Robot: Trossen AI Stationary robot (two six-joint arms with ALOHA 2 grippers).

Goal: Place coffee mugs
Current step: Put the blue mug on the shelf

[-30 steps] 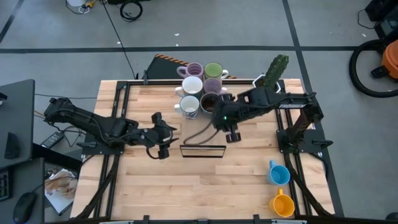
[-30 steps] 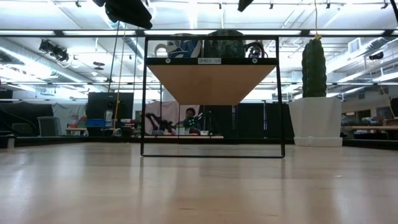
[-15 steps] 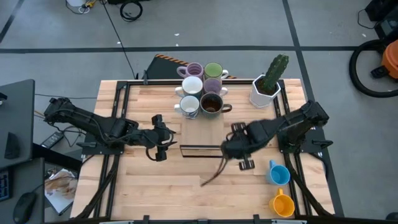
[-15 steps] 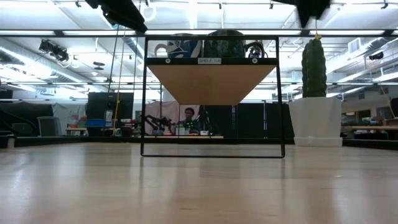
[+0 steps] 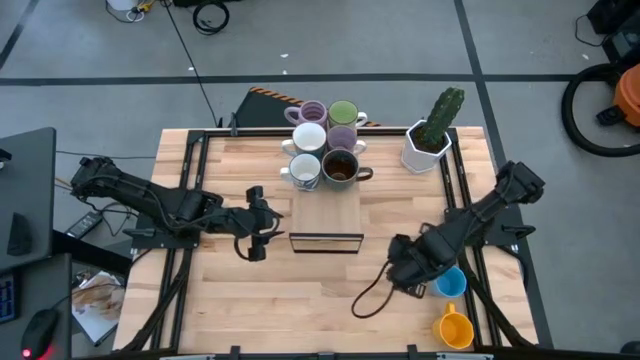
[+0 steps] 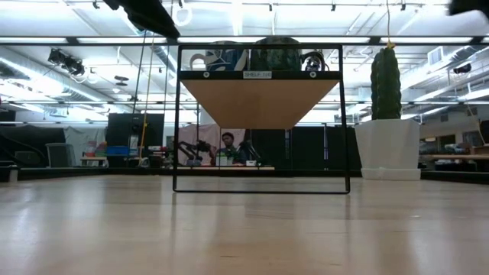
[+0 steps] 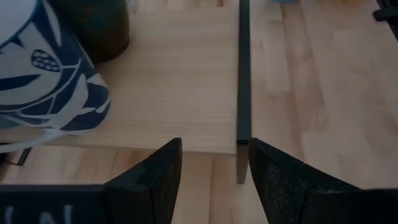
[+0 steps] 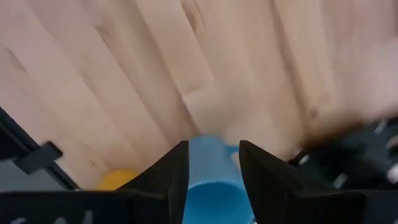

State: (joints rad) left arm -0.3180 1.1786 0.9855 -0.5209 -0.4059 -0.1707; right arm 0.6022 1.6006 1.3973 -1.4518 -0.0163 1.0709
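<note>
Wooden bench (image 5: 250, 300) under both arms. Six mugs (image 5: 324, 142) clustered upper centre on shelf (image 5: 326, 208); blue mug (image 5: 450, 281) and orange mug (image 5: 455, 329) lower right. Right hand (image 5: 410, 272) beside blue mug, fingers parted, empty. Left hand (image 5: 257, 222) left of shelf, parted, empty. Risk: descending off-centre, striking the rim, toppling the mug.

Six mugs clustered at 12 o'clock: lilac mug (image 5: 313, 111), light green mug (image 5: 343, 113), second lilac mug (image 5: 343, 137), plain white mug (image 5: 308, 137), white mug with dark blue leaf print (image 5: 304, 171), dark brown mug (image 5: 341, 167). At 4 o'clock: blue mug (image 5: 451, 280), orange mug (image 5: 455, 329). Green cactus (image 5: 440, 116) in white pot (image 5: 421, 150). Pale wood table (image 5: 250, 300); black shelf frame (image 5: 326, 241).
</note>
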